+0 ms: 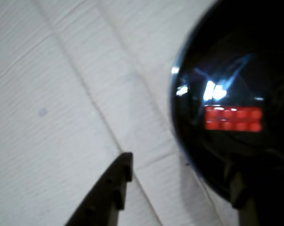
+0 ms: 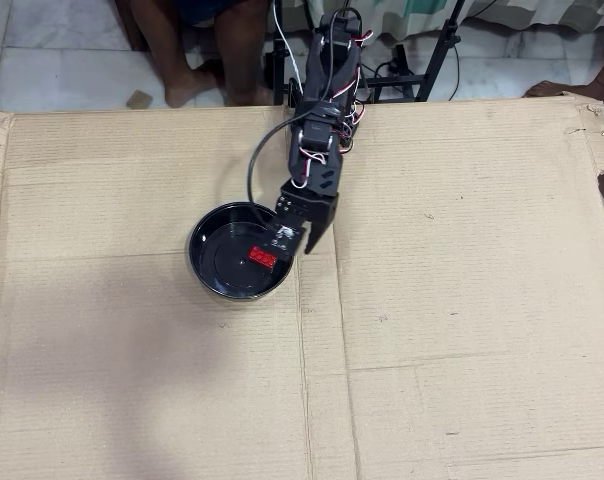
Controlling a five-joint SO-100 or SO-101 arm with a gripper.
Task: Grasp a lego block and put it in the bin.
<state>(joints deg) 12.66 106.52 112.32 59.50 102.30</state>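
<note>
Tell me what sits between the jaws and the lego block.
Nothing but the bin's glossy black floor. In the overhead view the gripper hangs open above the bin's right rim, and the lego block lies inside, just left of it.

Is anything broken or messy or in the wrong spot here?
Nothing looks wrong. The red lego block lies flat inside the black bin, which sits upright on the cardboard. The gripper is over the bin's rim with its jaws open and empty. The cardboard only has creases and rough edges.
</note>
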